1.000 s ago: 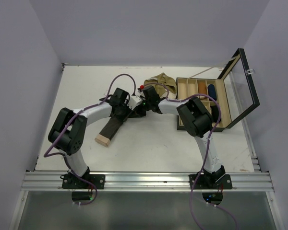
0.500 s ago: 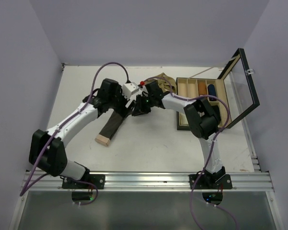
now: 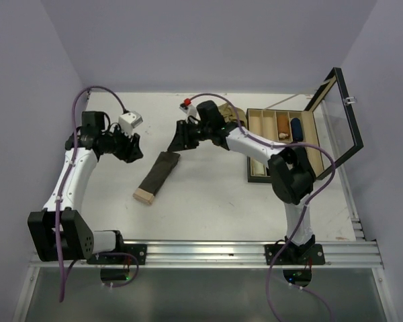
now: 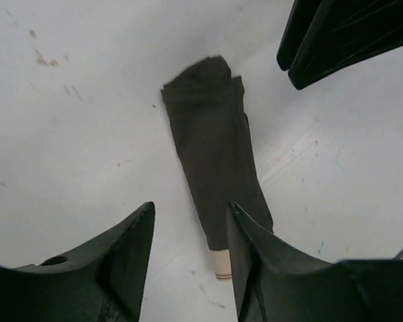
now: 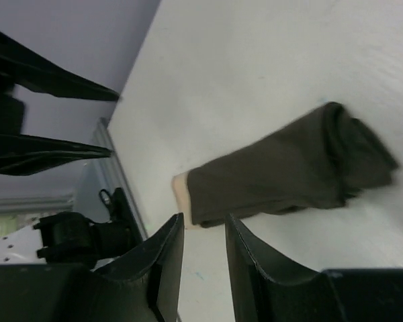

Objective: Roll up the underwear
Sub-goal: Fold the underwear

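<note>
Underwear (image 3: pixel 157 177) flat on worktop (image 3: pixel 215 201); left gripper (image 3: pixel 129 149), right gripper (image 3: pixel 177 139) spread, empty. Advise pinching one end squarely, rolling tight.

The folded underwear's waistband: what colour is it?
The waistband is beige, on dark brown underwear; clearest in the top external view.
</note>
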{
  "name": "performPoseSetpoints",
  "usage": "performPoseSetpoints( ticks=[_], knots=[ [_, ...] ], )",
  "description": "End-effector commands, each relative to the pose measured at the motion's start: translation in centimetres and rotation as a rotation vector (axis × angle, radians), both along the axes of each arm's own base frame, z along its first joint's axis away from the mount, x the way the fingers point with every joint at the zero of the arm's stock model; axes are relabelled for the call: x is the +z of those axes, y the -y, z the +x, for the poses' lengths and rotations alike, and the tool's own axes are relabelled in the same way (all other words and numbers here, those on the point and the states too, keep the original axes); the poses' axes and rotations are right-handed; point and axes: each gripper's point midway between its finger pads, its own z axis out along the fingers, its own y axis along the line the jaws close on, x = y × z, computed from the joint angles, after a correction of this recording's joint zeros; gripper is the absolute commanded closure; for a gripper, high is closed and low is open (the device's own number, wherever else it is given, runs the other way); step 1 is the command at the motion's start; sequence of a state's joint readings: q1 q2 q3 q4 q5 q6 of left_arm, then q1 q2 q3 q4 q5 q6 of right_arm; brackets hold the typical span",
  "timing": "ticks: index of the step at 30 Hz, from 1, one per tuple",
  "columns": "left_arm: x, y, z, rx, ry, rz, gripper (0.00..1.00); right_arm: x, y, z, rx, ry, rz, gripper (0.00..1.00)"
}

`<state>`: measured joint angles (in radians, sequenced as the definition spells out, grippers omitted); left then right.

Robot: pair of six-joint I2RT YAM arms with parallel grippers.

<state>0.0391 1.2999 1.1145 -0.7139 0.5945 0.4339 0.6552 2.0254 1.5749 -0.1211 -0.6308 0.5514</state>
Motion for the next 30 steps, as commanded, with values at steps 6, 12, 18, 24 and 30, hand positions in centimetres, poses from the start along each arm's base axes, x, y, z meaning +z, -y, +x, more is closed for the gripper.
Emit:
performPoseSetpoints(
  ticks=[6,12,18,24,30],
  knots=[
    [-3.6,-1.3,-4.0,-0.081,-0.13,-0.121,0.51,-2.0,-8.8,-5.5,0.064,-0.247,0.211,0.6],
    [-4.2,-3.7,-3.7,0.012,-0.177,-0.249,0.43,-6.6,-10.5,-8.1,-0.022,-0.376,0.24,0.58],
    [-4.6,-5.3,-3.7,0.05,-0.161,-0.267,0.41,-15.2,-8.8,-8.8,0.009,-0.404,0.01,0.6],
    [-4.0,-5.6,-4.1,0.04,-0.119,-0.239,0.39,-15.9,-4.1,-8.7,0.147,-0.318,-0.132,0.67],
    [-2.8,-5.0,-3.9,0.022,-0.068,-0.264,0.32,-7.4,-3.4,-8.1,0.315,-0.182,-0.052,0.61]
  ],
)
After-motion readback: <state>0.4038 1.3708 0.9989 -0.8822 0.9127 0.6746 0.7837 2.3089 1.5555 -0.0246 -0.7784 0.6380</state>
